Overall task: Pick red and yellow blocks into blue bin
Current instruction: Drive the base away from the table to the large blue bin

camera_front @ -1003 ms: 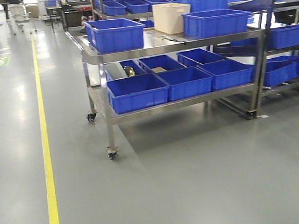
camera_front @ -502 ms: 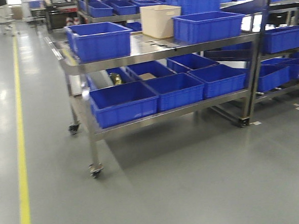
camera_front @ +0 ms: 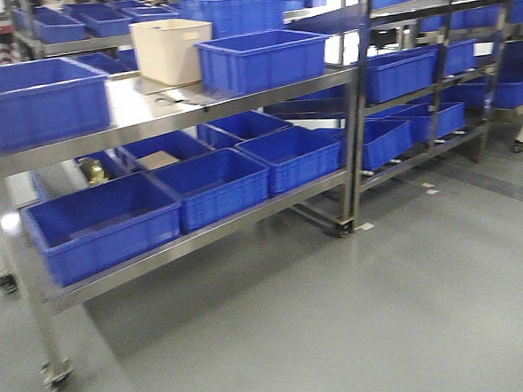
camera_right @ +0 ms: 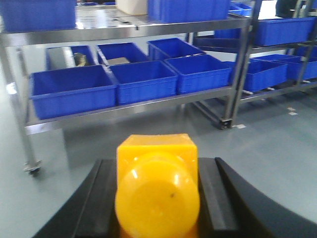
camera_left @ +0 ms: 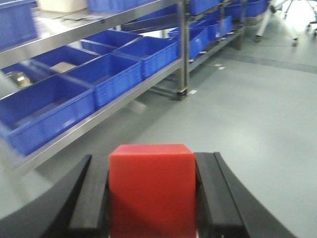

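Your base has swung right; the bin (camera_front: 38,101) now sits far left. Left gripper (camera_left: 152,210) grips the red block (camera_left: 151,176), right gripper (camera_right: 158,215) the yellow block (camera_right: 157,158). Delivery remains.

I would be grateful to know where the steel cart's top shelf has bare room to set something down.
Bare steel lies between the left blue bin and the cream tub, with a narrow strip in front of the blue crate. The lower shelf is crowded, bins side by side.

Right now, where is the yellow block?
In the right wrist view, the yellow block sits between the black fingers of the right gripper, facing the steel cart.
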Tool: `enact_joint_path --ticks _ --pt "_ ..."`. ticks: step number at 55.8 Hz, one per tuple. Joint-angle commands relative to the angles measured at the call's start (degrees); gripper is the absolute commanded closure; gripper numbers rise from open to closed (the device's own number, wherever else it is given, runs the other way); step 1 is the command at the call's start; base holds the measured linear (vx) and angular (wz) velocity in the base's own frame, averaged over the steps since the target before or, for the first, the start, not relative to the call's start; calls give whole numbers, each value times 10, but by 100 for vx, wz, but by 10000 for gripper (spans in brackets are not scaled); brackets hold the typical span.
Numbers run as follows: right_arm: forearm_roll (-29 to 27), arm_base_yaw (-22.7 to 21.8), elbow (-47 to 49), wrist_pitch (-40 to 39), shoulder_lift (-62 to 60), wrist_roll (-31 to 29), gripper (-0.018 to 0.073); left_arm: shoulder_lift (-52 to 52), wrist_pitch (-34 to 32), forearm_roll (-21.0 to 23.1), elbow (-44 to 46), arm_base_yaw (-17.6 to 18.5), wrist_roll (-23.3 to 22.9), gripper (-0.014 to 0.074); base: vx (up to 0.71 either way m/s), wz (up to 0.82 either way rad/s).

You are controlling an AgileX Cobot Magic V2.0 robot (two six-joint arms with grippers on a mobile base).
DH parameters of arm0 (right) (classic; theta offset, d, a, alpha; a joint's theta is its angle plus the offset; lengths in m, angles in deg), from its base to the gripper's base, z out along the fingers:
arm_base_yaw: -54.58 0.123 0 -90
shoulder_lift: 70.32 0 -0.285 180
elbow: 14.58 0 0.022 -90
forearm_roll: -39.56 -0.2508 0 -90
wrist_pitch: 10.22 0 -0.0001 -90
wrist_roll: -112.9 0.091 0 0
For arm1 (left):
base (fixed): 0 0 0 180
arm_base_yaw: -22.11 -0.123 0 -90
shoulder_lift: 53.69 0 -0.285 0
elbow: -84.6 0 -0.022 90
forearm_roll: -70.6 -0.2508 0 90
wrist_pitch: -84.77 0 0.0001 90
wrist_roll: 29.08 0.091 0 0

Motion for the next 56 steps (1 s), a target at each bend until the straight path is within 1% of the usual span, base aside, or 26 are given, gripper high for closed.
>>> enact_joint_path --ticks 1,37,56 --pt "1 0 17 -47 0 -7 570 3 -48 7 15 0 -5 595 54 -42" --pt "1 0 17 -47 0 -6 570 3 -46 7 15 0 -5 595 53 -33" --pt "1 0 17 -46 0 -6 570 4 -46 7 15 0 -5 595 56 -46"
